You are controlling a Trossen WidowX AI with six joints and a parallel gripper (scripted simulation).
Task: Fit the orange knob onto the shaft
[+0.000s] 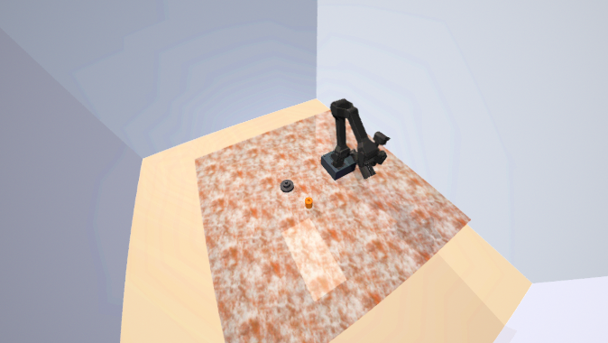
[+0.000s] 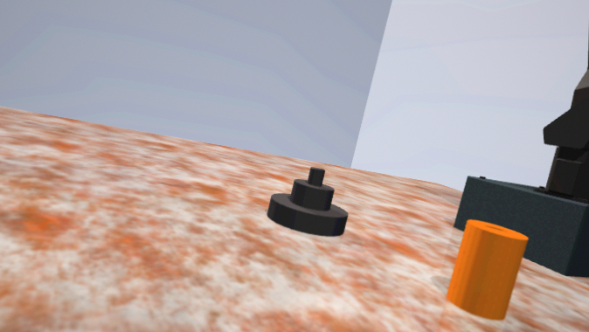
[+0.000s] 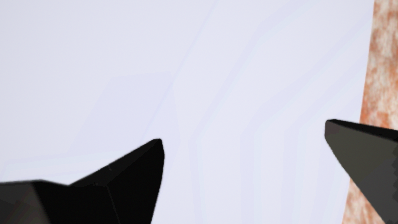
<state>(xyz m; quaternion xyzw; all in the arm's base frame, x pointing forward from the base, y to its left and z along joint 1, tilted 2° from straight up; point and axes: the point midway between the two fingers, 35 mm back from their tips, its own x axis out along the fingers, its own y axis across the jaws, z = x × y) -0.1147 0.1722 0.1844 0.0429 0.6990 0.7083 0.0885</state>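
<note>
knob point(image 1: 308, 203) point(image 2: 488, 269) and pedestal point(image 1: 282, 188) point(image 2: 308, 217) sitting apart on the blotchy top, gripper point(image 1: 369, 171) point(image 3: 243, 138) wide open

so the knob is a plain orange cylinder, upright, with a hole in its top face, on the right of the pedestal and nearer in the exterior view. pedestal's dark and smooth, round and stepped, with the thin shaft point(image 2: 316, 176) poking up bare. black arm point(image 1: 356, 126) point(image 2: 572, 127) is all angular links on a blue-grey speckled box base point(image 1: 332, 173) point(image 2: 516, 218), fingers spread with nothing between them. surface point(image 1: 253, 217) point(image 2: 131, 210) point(image 3: 384, 65) is mottled rust and white, with a paler rectangle on the near part, pale tan floor point(image 1: 158, 253) around it, and flat grey-blue walls point(image 1: 253, 59) point(image 2: 175, 65) meeting at a corner.
</note>
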